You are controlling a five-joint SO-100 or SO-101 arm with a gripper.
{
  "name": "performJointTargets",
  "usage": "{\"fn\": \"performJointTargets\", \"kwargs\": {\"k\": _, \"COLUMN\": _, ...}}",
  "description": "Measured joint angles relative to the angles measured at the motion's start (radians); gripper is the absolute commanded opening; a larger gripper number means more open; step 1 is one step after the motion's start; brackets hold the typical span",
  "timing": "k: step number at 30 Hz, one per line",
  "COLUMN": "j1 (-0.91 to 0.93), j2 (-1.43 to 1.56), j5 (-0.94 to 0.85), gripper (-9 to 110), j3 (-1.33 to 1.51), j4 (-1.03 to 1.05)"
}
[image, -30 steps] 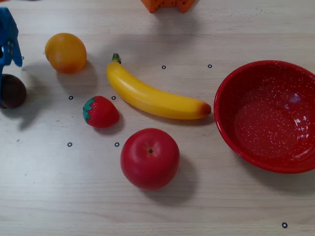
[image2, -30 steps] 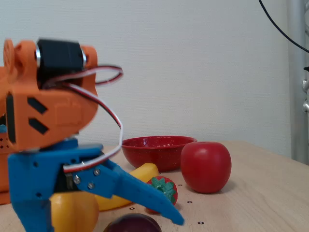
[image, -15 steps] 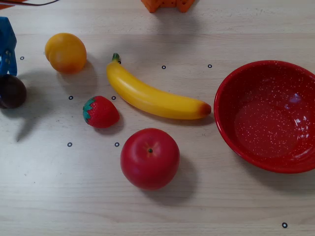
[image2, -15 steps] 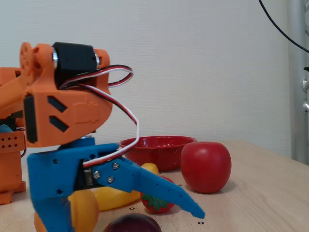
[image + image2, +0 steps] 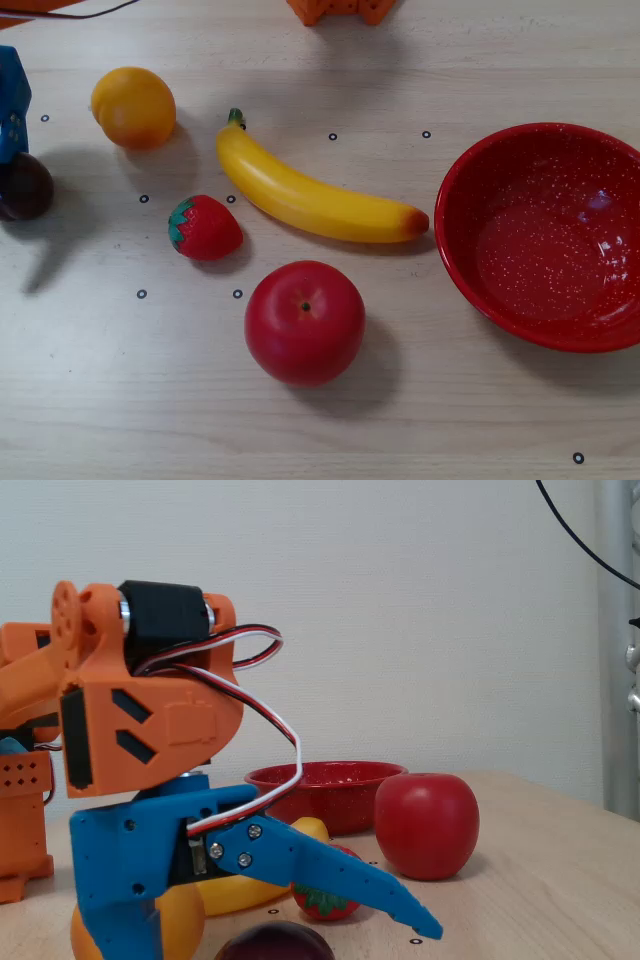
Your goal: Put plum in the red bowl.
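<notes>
Fingers [image 5: 120, 920] of the blue gripper [image 5: 290, 935] are spread wide and hold nothing: in the fixed view one broad finger points down at the left and one long finger angles down to the right, with the plum [image 5: 275, 943] low between them, at the bottom edge of that view. Whether either finger touches the plum cannot be told.

In the overhead view the plum [image 5: 24, 187] sits on the pale wooden counter [image 5: 420, 420] at the far left edge, just below a blue gripper part [image 5: 12, 100]. The red bowl [image 5: 545, 235] is at the far right, well apart from it.

Likely risks, as a judgement: the plum is round and glossy, so an off-centre squeeze could make it roll away. Carrying it across means passing the orange [image 5: 133, 107], strawberry [image 5: 205, 228], banana [image 5: 315, 195] and apple [image 5: 304, 322]; a low pass could knock them.

Only the overhead view shows the spacing of the fruit and the bowl's empty inside. Only the fixed view shows the finger spread and the orange arm [image 5: 130, 700] above.
</notes>
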Motion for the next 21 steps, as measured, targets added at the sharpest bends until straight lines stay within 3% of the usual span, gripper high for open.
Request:
{"fn": "performJointTargets", "kwargs": {"k": 13, "j1": 0.003, "j2": 0.000, "j5": 0.000, "gripper": 58, "j3": -0.002, "j4": 0.000}}
{"fn": "performJointTargets", "kwargs": {"k": 21, "j1": 0.003, "j2": 0.000, "j5": 0.018, "gripper": 50, "j3": -0.002, "j4": 0.002}}
